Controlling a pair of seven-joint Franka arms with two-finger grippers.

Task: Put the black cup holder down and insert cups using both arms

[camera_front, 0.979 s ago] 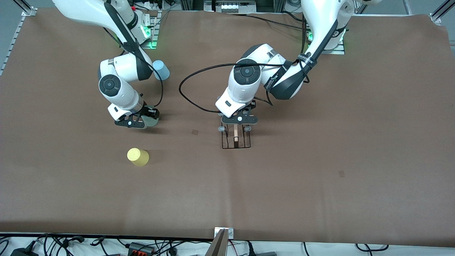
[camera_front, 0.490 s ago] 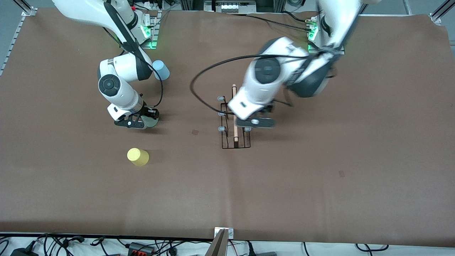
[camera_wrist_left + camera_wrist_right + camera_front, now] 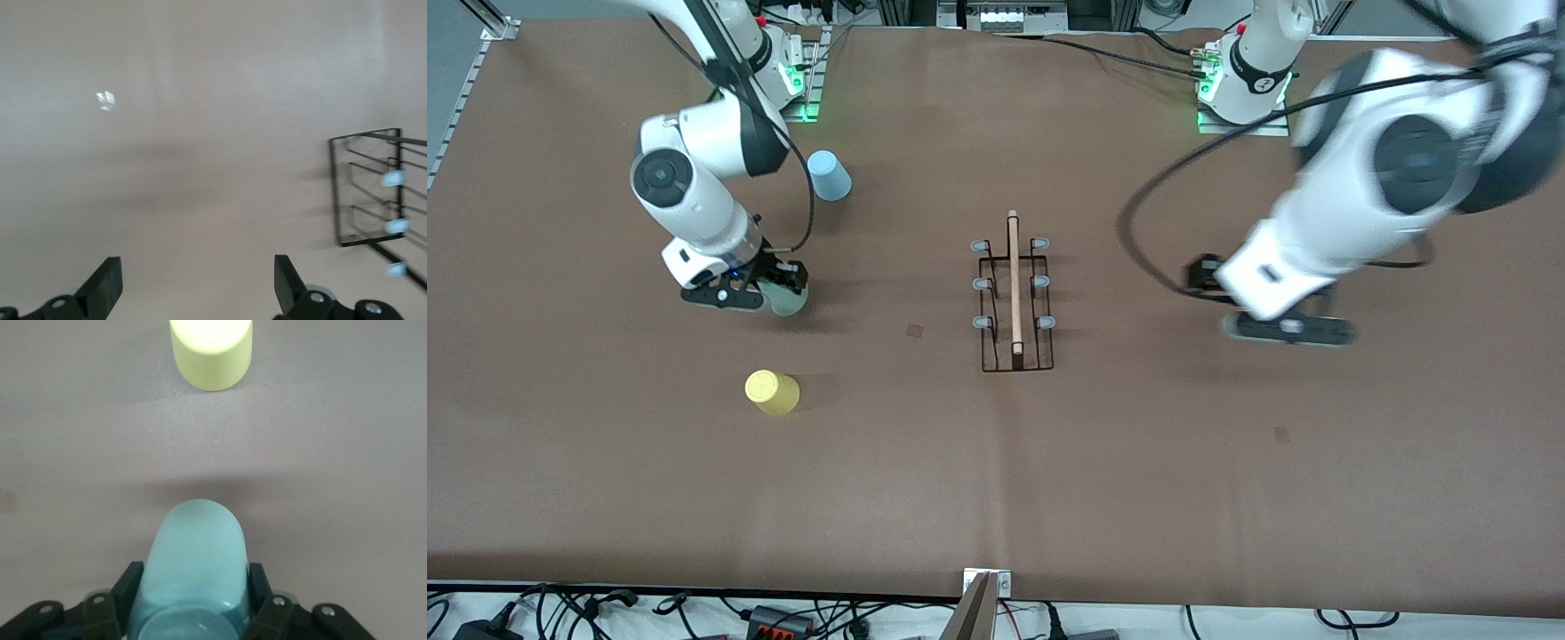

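Since the earlier frames the left gripper (image 3: 1285,327) has let go of the black cup holder (image 3: 1013,302) and swung away toward the left arm's end of the table; it now hangs over bare brown table (image 3: 1049,480) at the right of the front view, its fingers (image 3: 107,287) spread wide with nothing between them. The rack stands free at the centre of the front view, wooden rod handle (image 3: 1013,280) fully uncovered, and none of its grey-tipped prongs (image 3: 980,244) carries a cup. The right arm has also shifted slightly toward its own end of the table. Going near to far: the yellow cup (image 3: 772,392) stands mouth down, lower left of centre in the front view, nearest the camera, alone on the table. Farther back, the right gripper (image 3: 760,293) is clamped on the mint green cup (image 3: 787,300), which the right wrist view shows held between both fingers (image 3: 127,587) and apart from the yellow cup ahead of it. The rack lies at roughly the same depth, well apart from it. Farthest off, the light blue cup (image 3: 829,175) stands mouth down at the upper left of the front view, near the right arm's base.
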